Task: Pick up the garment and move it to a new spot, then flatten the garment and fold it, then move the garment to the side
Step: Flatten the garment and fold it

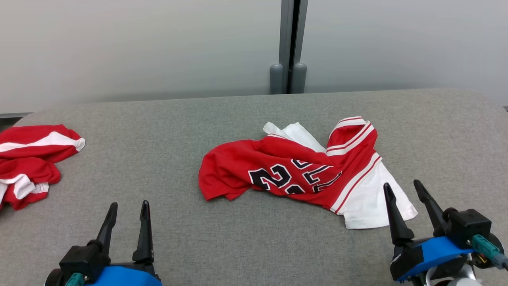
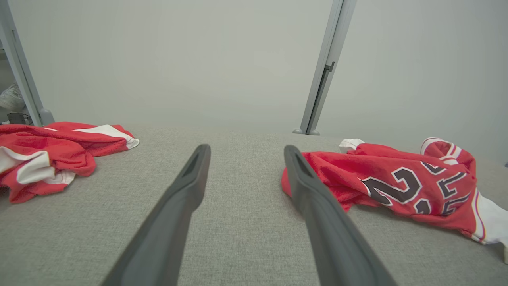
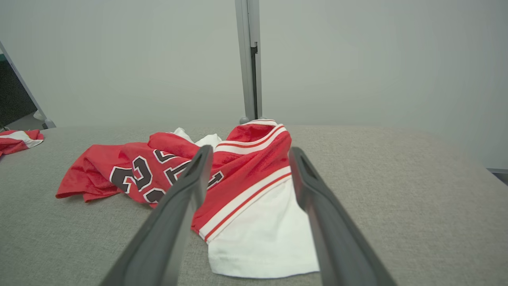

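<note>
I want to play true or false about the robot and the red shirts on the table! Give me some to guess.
The shirt with numbers lies crumpled on the grey table. True.
The right claw is squeezing that shirt. False: it is open, gripping nothing.
Another red and white bundle of clothes lies at the table's left side. True.
The left claw is shut. False: it is open and empty.
</note>
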Motion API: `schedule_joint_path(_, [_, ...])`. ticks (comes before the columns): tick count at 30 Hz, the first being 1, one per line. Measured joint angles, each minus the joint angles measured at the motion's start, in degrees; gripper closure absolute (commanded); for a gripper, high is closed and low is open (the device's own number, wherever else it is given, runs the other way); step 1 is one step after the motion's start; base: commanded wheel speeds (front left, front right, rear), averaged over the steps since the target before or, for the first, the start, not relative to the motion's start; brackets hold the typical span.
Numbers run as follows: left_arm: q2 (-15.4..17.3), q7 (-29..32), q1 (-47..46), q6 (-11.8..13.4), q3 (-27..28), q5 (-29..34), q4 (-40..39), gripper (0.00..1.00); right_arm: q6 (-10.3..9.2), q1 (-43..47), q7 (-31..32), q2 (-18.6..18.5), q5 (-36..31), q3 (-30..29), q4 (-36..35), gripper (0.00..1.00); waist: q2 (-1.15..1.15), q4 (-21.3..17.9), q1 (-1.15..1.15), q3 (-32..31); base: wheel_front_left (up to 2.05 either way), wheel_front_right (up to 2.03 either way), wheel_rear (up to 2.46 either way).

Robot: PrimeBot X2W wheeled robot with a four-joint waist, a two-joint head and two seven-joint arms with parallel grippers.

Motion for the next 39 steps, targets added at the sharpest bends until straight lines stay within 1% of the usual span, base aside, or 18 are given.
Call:
schedule_joint_path(7, [0.3, 0.5, 0.5, 0.4, -0.1, -0.3, -0.8, 0.00, 0.00, 1.5, 1.3, 0.0, 1.4, 0.1, -2.4, 0.00, 0.00, -0.2, 0.00, -0.2, 0.00, 0.00, 0.00])
schedule_joint_path(11, [0.4, 1.8, 0.0, 0.4, -1.4, 0.3, -0.8, 0.00, 0.00, 1.5, 1.7, 0.0, 1.5, 0.5, -2.9, 0.00, 0.00, -0.8, 0.00, 0.3, 0.00, 0.00, 0.00])
schedule_joint_path(15, [0.1, 3.3, -3.9, -1.5, -3.2, 0.5, 1.3, 0.00, 0.00, 1.4, 1.7, 0.0, 2.1, 1.3, -3.1, 0.00, 0.00, -1.4, 0.01, 1.6, 0.00, 0.00, 0.00])
schedule_joint_path(21, [-2.4, 7.0, -11.4, -5.9, -5.3, -2.1, 11.1, 0.00, 0.00, 0.2, 1.6, 0.0, 2.3, 2.8, -3.1, 0.00, 0.00, -2.7, 0.01, 4.8, 0.00, 0.00, 0.00])
schedule_joint_path(25, [-4.3, 8.0, -15.6, -7.4, -5.4, -3.6, 18.7, 0.00, 0.00, -1.4, 1.1, 0.0, 2.5, 4.7, -2.3, 0.00, 0.00, -4.6, 0.01, 7.3, 0.00, 0.00, 0.00])
schedule_joint_path(28, [-5.4, 8.7, -18.6, -7.5, -5.0, -4.8, 23.8, 0.00, 0.00, -3.4, 0.4, 0.1, 3.1, 6.5, -1.1, 0.00, 0.00, -6.3, 0.02, 8.7, 0.00, 0.00, 0.00])
schedule_joint_path(32, [-5.9, 9.8, -21.6, -7.9, -4.2, -5.9, 29.3, 0.00, 0.00, -4.9, -0.6, 0.1, 4.1, 8.3, 0.4, 0.00, 0.00, -8.1, 0.02, 9.8, 0.00, 0.00, 0.00])
schedule_joint_path(34, [-5.9, 10.9, -22.9, -7.4, -4.1, -6.0, 31.8, 0.00, 0.00, -5.2, -0.9, 0.1, 4.5, 8.8, 1.1, 0.00, 0.00, -8.6, 0.02, 10.0, 0.00, 0.00, 0.00])
schedule_joint_path(36, [-6.0, 11.5, -23.8, -7.2, -4.0, -6.1, 33.7, 1.00, 0.00, -5.6, -1.4, 0.1, 4.7, 8.8, 1.7, 0.00, 0.00, -8.9, 0.02, 9.9, 0.00, 0.00, 0.00])
schedule_joint_path(39, [-6.2, 11.0, -24.7, -8.0, -4.1, -6.5, 34.7, 1.00, 0.00, -5.6, -1.6, 0.1, 4.7, 8.7, 2.5, 0.00, 0.00, -8.9, 0.02, 9.4, 0.00, 0.00, 0.00])
